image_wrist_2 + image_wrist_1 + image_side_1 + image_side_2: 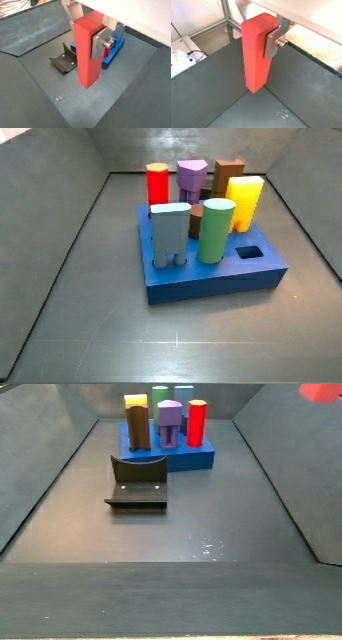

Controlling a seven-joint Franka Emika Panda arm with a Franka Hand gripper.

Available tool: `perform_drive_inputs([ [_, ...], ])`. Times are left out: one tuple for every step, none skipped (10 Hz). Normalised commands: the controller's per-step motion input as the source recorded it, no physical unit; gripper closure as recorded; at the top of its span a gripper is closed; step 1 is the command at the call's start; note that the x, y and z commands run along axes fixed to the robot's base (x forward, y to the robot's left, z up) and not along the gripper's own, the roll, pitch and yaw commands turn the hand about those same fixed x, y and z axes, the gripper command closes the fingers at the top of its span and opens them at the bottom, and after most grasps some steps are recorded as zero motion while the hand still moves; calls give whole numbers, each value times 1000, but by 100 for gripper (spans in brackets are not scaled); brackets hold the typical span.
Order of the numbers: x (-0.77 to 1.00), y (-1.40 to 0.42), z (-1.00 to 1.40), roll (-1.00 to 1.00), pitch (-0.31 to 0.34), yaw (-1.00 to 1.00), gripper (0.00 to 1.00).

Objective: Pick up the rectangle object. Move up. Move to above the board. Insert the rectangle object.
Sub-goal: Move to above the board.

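Pinching the rectangle object (pixel 89 50) near its top, the gripper's (pixel 100 44) fingers (pixel 102 47) hold it upright, well clear of the floor; the board (pixel 112 48) lies beyond and below them.

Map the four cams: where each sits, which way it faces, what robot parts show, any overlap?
Wrist view: rides the gripper, faces down at bare floor; silver finger on salmon-red rectangle bar.
Wrist view: same mount; gripper, bar, blue peg board, dark L-shaped fixture.
Side view: high, close on board; no robot.
Side view: low, looks past fixture to board.
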Motion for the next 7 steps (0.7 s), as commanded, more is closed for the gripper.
perform_drive_inputs([
  [-2,-5,434,35,73,14,100],
  [-3,-3,281,25,71,15,100],
  [405,-1000,-114,91,357,-214,100],
  [407,-1000,-134,97,341,-189,100],
  [419,-1000,-130,72,284,-100,100],
  [423,-1000,-126,-24,214,-60,100],
  [425,-1000,-124,-14,164,-22,100],
])
